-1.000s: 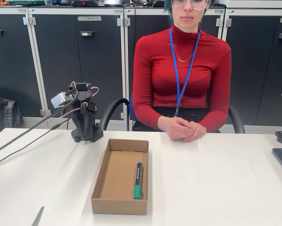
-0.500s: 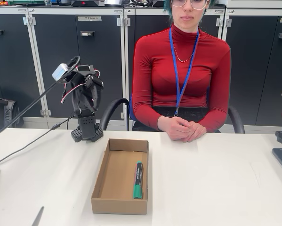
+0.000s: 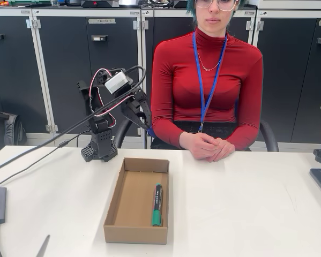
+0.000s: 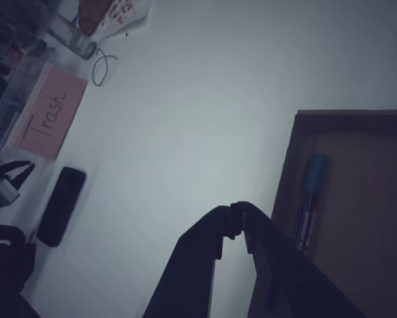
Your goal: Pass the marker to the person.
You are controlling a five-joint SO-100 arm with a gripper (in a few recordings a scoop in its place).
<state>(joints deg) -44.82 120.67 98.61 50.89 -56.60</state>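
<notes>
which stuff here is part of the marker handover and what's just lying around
Part of the job: marker, cardboard box holding it, person, tool.

Lying about: grey blade-like object, pink Trash note, black block.

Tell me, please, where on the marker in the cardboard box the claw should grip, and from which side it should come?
Probably mid-barrel, from straight above. The marker lies flat in the cardboard box, close along its right wall in the fixed view, so a sideways approach looks blocked. Fingers should span its slim width, one slipping between marker and wall. The claw is shut and must open first.
</notes>
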